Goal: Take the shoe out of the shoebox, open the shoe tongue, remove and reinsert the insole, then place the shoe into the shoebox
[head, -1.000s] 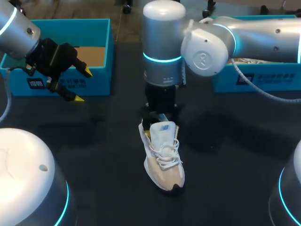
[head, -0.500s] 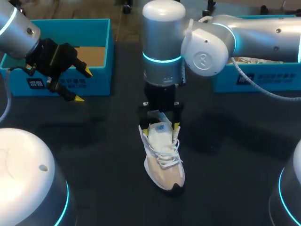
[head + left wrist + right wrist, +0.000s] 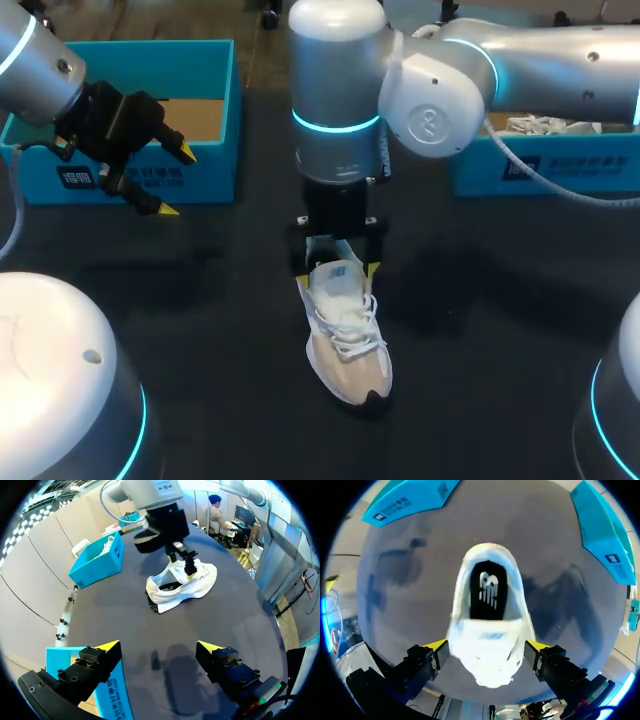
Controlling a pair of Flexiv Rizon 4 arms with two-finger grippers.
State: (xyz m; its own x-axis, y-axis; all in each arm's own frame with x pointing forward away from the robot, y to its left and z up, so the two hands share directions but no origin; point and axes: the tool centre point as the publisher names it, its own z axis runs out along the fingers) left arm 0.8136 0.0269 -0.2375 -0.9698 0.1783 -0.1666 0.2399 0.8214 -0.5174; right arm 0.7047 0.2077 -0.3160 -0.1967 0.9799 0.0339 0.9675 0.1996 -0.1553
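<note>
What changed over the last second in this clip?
The right pincer spread its fingers wider around the tongue of the white and beige lace-up sneaker, apparently letting it go, and its arm edged left. The sneaker stayed in place on the table, and the left pincer stayed open near its box.

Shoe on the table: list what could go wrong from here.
1. The right pincer stands open on either side of the tongue. Closing off-centre could pinch the laces instead.
2. Nothing pins the shoe. The left pincer hangs far off by the shoebox, so a pull may lift or tip it.
</note>
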